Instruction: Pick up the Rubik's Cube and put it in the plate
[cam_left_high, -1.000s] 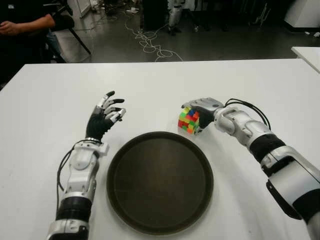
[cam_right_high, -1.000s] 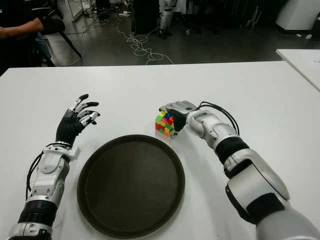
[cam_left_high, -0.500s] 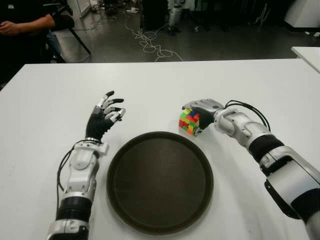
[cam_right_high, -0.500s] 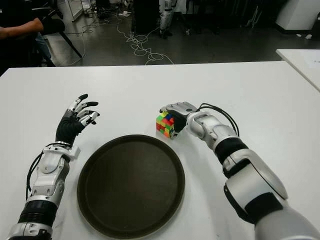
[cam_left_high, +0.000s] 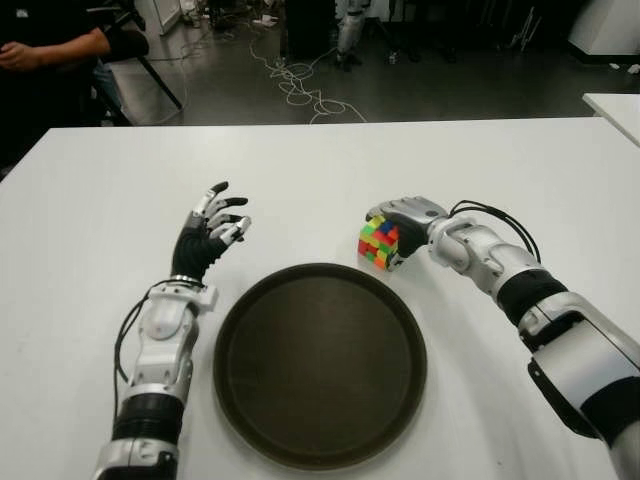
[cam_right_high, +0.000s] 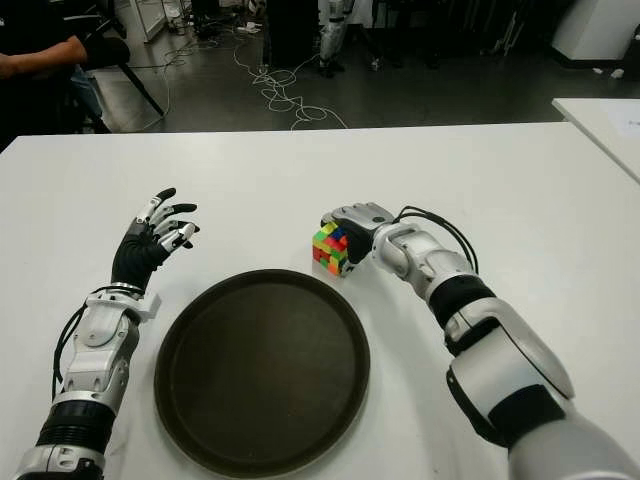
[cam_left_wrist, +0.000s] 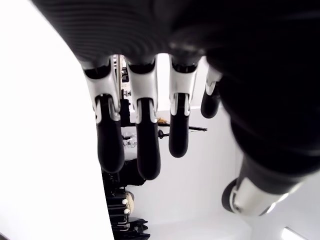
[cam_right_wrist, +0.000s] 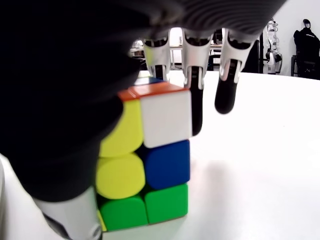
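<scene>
Right hand (cam_right_high: 352, 226) wraps Rubik's Cube (cam_right_high: 331, 247) beside plate (cam_right_high: 262, 370).

The round dark plate (cam_left_high: 320, 365) lies on the white table (cam_left_high: 90, 210) before me. The multicoloured Rubik's Cube (cam_left_high: 378, 242) sits just behind its far right rim, my right hand (cam_left_high: 405, 222) around it. My left hand (cam_left_high: 208, 238) shows left of the plate.

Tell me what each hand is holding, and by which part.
The right hand is closed around the Rubik's Cube, fingers over its far side, thumb on the near side; it sits on the table. The left hand holds nothing.
</scene>
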